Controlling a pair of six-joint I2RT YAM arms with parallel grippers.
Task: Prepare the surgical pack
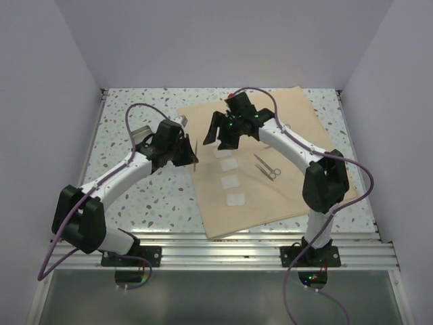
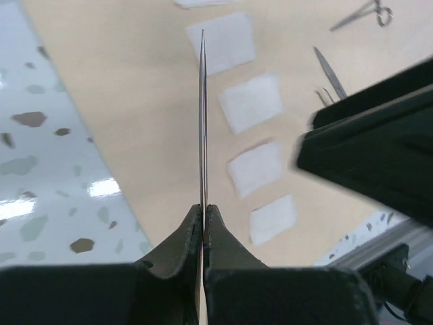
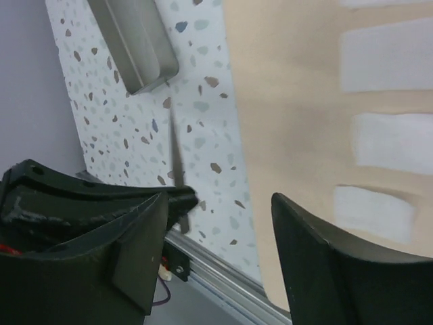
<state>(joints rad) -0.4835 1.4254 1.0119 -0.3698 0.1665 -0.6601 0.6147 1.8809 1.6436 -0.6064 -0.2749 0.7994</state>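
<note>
The tan cloth (image 1: 270,135) of the surgical pack lies spread flat on the table. A column of white gauze squares (image 1: 231,181) (image 2: 250,101) (image 3: 392,142) rests on it, with steel scissors (image 1: 267,167) (image 2: 369,12) to their right. My left gripper (image 1: 191,156) (image 2: 203,208) is shut on a thin steel instrument (image 1: 195,161) (image 2: 202,101) (image 3: 177,159), held edge-on over the cloth's left border. Just right of it hovers my right gripper (image 1: 222,137) (image 3: 220,200), open and with nothing between its fingers. The silver tin (image 1: 140,133) (image 3: 135,40) sits on the speckled table to the left of the cloth.
Another slim steel instrument (image 2: 329,71) lies on the cloth near the gauze. White walls close in the table on three sides. An aluminium rail (image 1: 223,247) runs along the near edge. The two grippers are close together above the cloth's left edge.
</note>
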